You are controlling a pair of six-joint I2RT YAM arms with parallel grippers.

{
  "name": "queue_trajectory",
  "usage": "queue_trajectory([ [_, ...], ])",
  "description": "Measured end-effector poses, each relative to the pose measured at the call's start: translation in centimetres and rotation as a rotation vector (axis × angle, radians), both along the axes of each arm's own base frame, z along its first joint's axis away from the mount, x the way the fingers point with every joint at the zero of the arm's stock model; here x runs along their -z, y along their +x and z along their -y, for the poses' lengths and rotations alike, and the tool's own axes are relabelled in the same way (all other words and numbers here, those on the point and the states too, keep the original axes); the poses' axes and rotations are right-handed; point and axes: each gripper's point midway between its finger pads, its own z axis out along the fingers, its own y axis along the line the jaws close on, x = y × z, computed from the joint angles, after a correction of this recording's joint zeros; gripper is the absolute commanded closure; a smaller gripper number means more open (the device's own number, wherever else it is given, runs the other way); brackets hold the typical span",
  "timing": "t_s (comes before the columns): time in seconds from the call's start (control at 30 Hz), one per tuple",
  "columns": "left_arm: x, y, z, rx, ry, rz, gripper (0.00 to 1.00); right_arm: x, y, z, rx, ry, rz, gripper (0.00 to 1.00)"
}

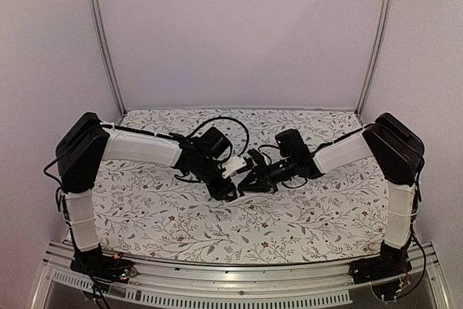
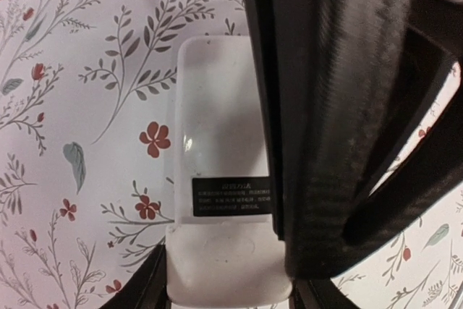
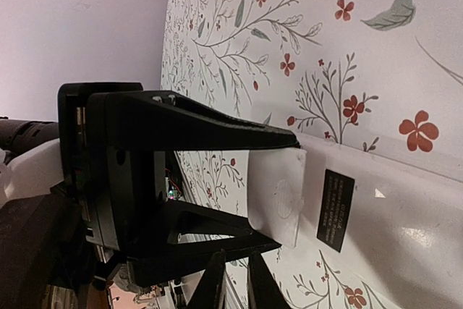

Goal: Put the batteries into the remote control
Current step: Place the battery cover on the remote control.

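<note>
The left fingers (image 3: 217, 129) clamp the remote control (image 2: 217, 128), back up, its cover (image 3: 278, 193) seemingly on. The right fingers (image 2: 325, 142) are slightly open, empty. No batteries in sight, so loading is all ahead.

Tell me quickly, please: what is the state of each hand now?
Left hand: closed on the remote control, holding it by one end.
Right hand: slightly open; it holds nothing.
</note>
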Motion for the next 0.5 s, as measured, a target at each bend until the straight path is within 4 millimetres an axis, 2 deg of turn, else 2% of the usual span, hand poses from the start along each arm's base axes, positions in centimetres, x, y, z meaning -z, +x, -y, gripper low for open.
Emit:
queue_trajectory([
  [0.13, 0.70, -0.02, -0.02, 0.001, 0.019, -0.016, 0.52, 0.01, -0.01, 0.01, 0.000, 0.000, -0.001, 0.89],
  [0.5, 1.04, -0.26, -0.43, 0.005, 0.046, -0.030, 0.35, 0.11, 0.04, 0.08, 0.003, -0.005, -0.002, 0.89],
])
